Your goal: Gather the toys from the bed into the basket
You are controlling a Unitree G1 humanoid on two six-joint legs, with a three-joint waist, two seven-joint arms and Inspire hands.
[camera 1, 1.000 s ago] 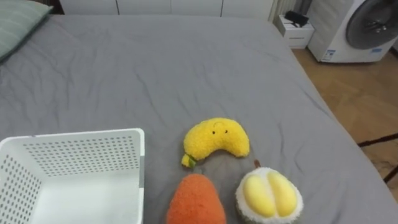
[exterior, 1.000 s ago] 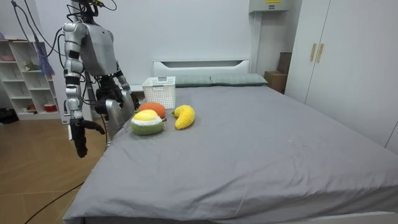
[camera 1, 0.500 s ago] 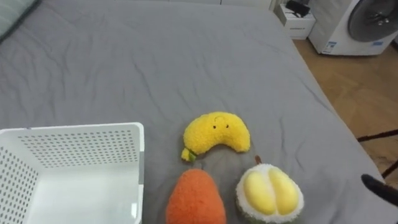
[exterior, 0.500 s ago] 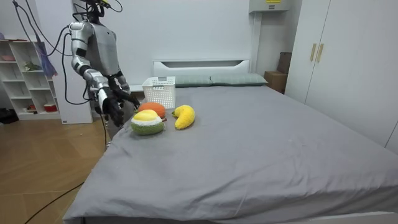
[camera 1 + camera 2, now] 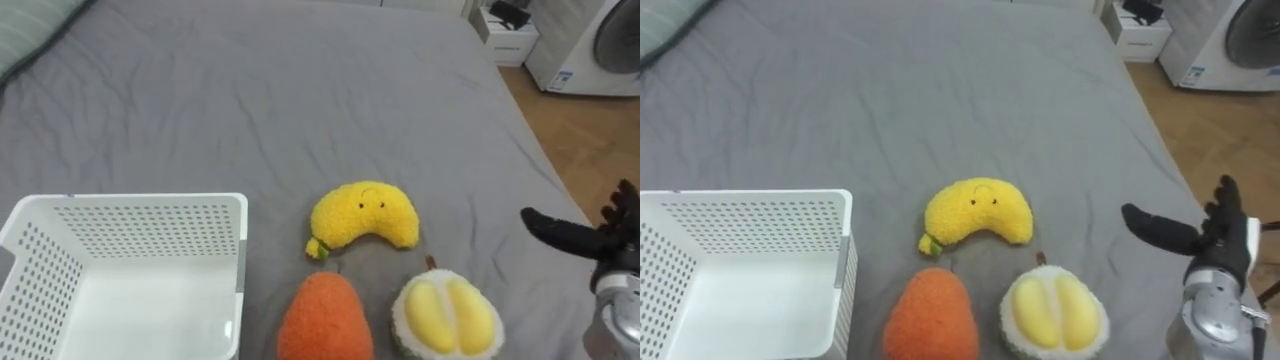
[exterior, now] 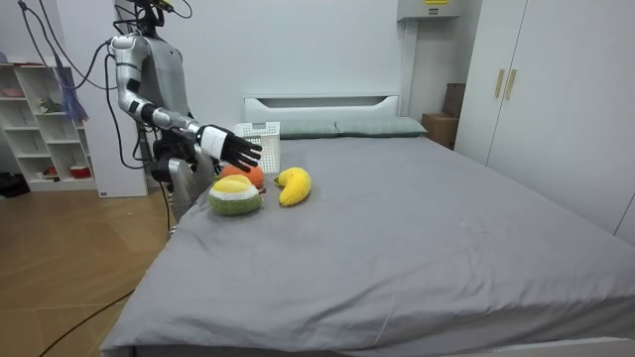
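One plush banana [image 5: 365, 215] lies crosswise, tips toward the robot.

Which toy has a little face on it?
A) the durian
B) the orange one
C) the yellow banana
C: the yellow banana has two dot eyes and a small mouth, while the orange toy and the durian beside it show no face.

The right hand [image 5: 603, 240] is cut off by the right edge of the left eye view. Left of the hand, the orange plush toy [image 5: 325, 318] and the durian plush [image 5: 448, 315] run off the bottom edge. Farther left of the hand, the white basket [image 5: 130, 205] is cut by the same edge. In the room view, the hand covers part of the basket, and the durian plush hides part of the orange plush toy.
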